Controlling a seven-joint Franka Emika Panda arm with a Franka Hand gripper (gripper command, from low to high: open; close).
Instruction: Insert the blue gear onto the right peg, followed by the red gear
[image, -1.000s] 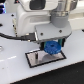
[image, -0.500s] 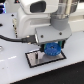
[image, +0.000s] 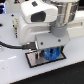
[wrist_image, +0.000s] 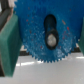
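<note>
— Where do we see the blue gear?
— Low over the grey plate, clamped between our gripper fingers.
— The pegs?
— We see one on the left of the plate, and one through the gear's hole.

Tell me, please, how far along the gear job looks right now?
Nothing looks finished yet. In hand: the gripper holds the blue gear low over the grey plate; whether it is seated on the peg cannot be told. Left: releasing it, then the red gear, which is in neither view.
</note>
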